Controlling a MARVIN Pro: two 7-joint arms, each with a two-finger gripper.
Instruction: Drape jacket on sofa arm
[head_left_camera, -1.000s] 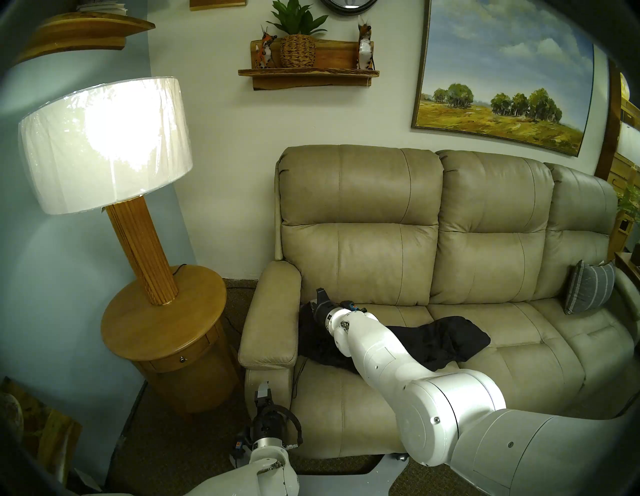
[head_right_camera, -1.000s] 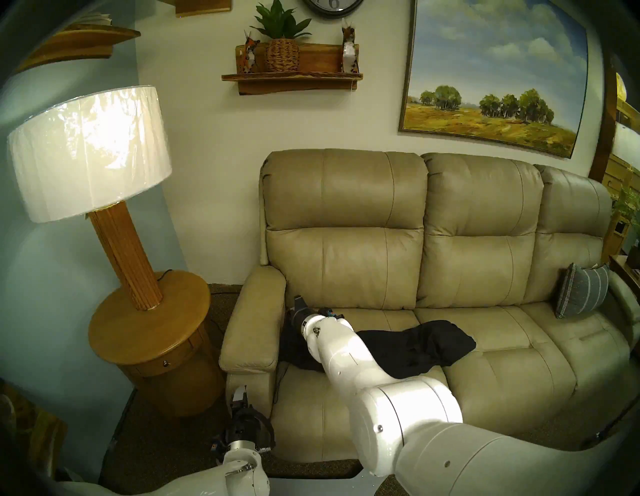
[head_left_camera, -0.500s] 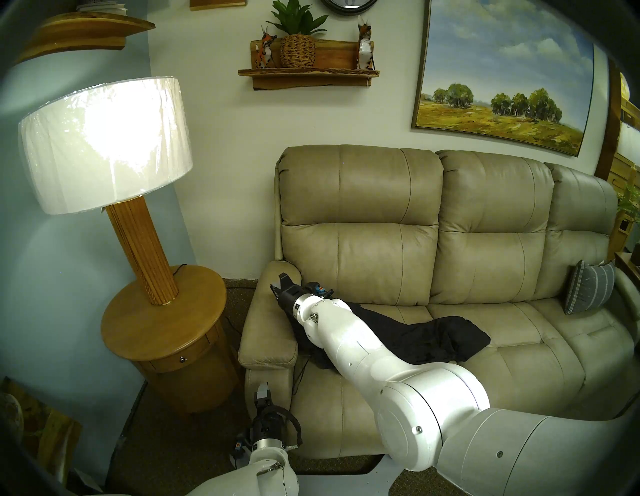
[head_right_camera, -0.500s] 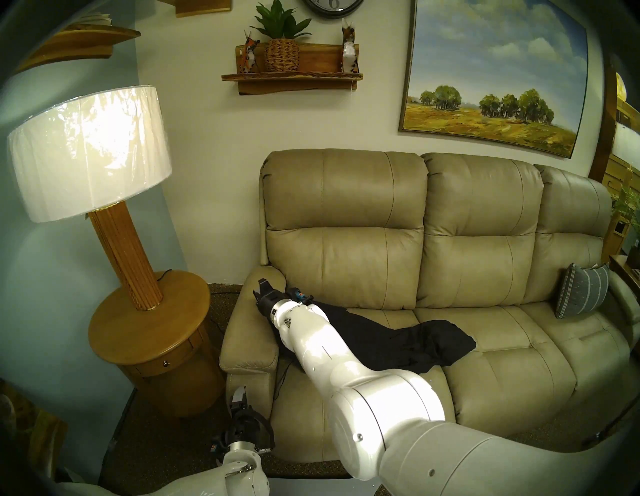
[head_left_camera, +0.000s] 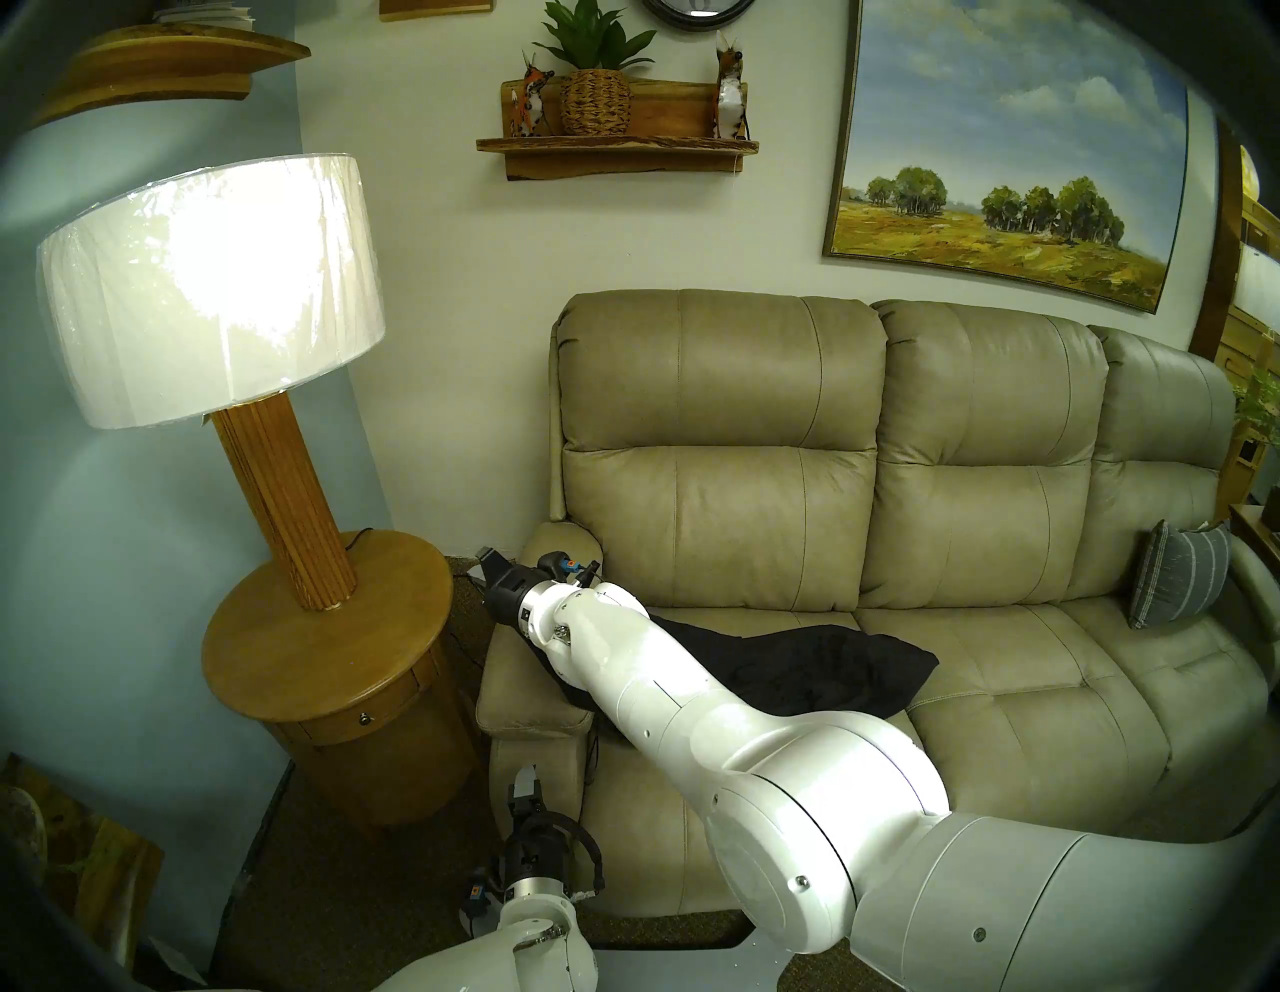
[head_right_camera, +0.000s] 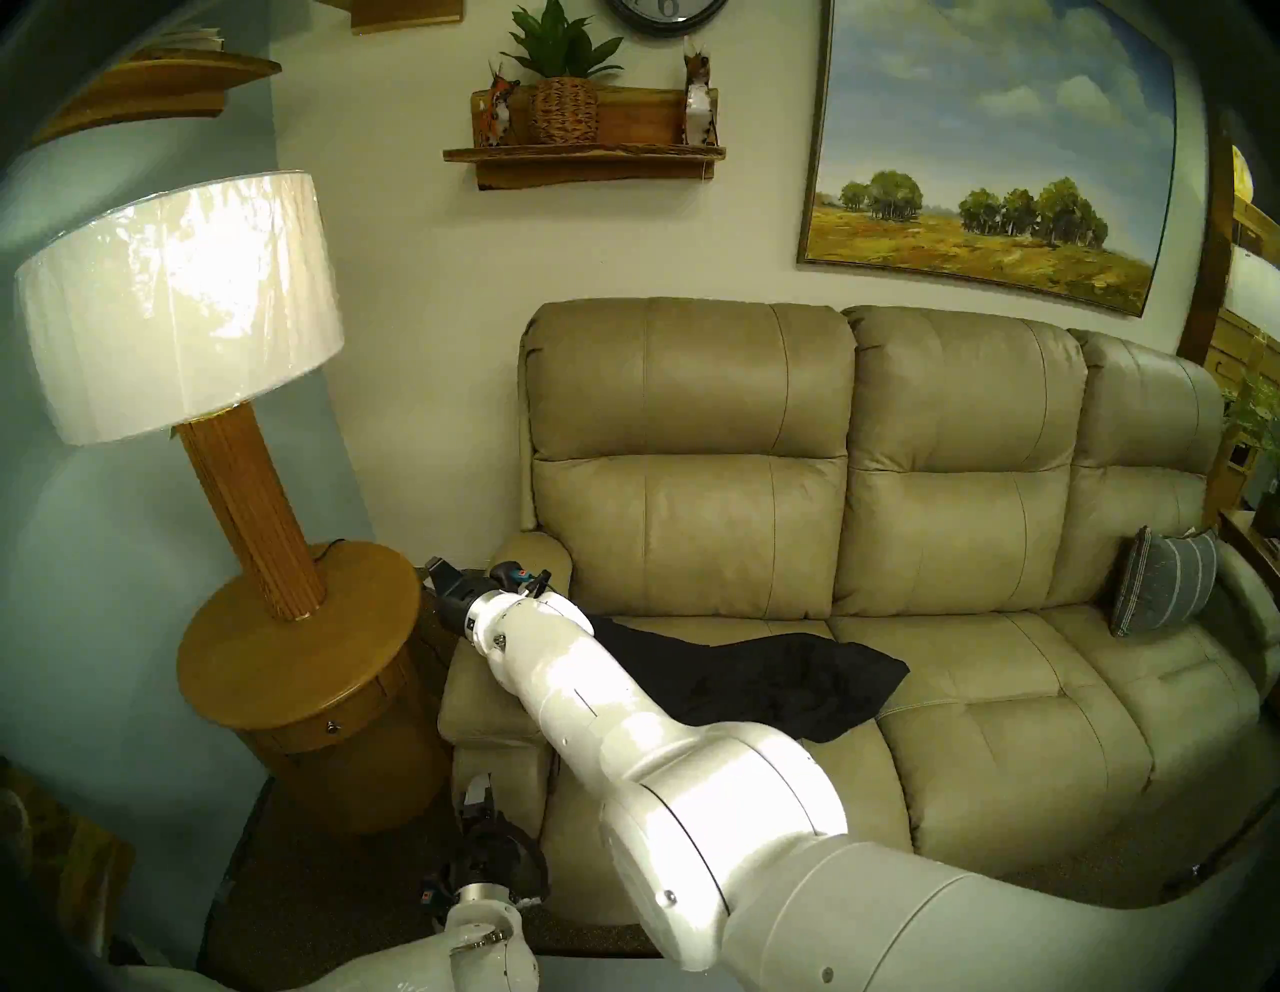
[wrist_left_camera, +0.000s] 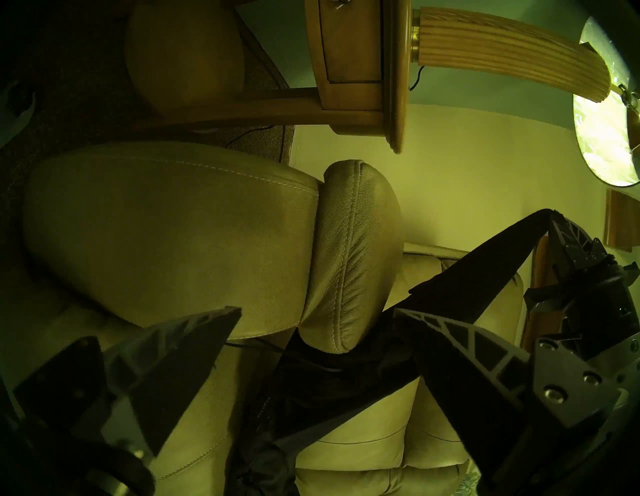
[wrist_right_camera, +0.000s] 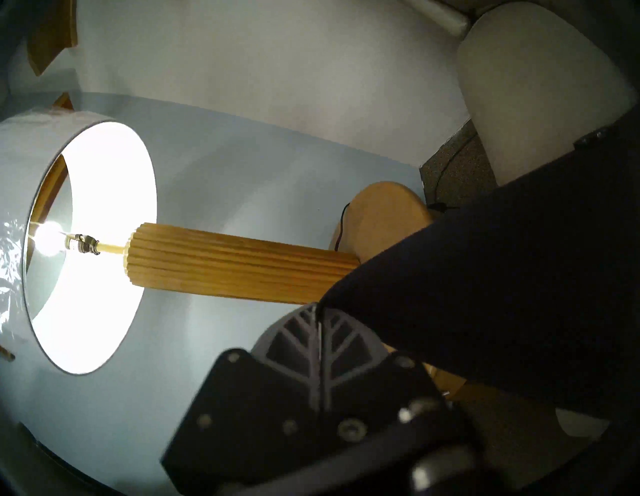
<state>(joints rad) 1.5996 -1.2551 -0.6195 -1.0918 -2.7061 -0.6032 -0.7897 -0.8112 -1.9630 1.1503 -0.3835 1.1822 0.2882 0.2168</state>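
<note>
Jacket: one black jacket (head_left_camera: 817, 668), stretched from the sofa's middle seat at 3 o'clock up across the sofa arm (head_left_camera: 526, 700) toward 9 o'clock; its far end lies on the cushion, its near end is lifted.
Sofa arm: beige-tan leather, rounded top, stitched seams (the wrist view shows its rounded front end (wrist_left_camera: 349, 256)).
Surface and room: one three-seat leather sofa (head_left_camera: 900, 450) on dark carpet; pale wall behind it.
Counts: one striped cushion (head_left_camera: 1177, 582) at the sofa's 3 o'clock end, one round wooden side table (head_left_camera: 325, 644), one lit lamp (head_left_camera: 208, 284), one landscape painting (head_left_camera: 1004, 152), two robot arms.
Right gripper (head_left_camera: 490, 560): fingers pressed together, clamped on the jacket's edge, hanging past the arm's outer side, above the gap by the table.
Left gripper (head_left_camera: 528, 779): fingers spread apart, holding nothing, low in front of the sofa arm.
</note>
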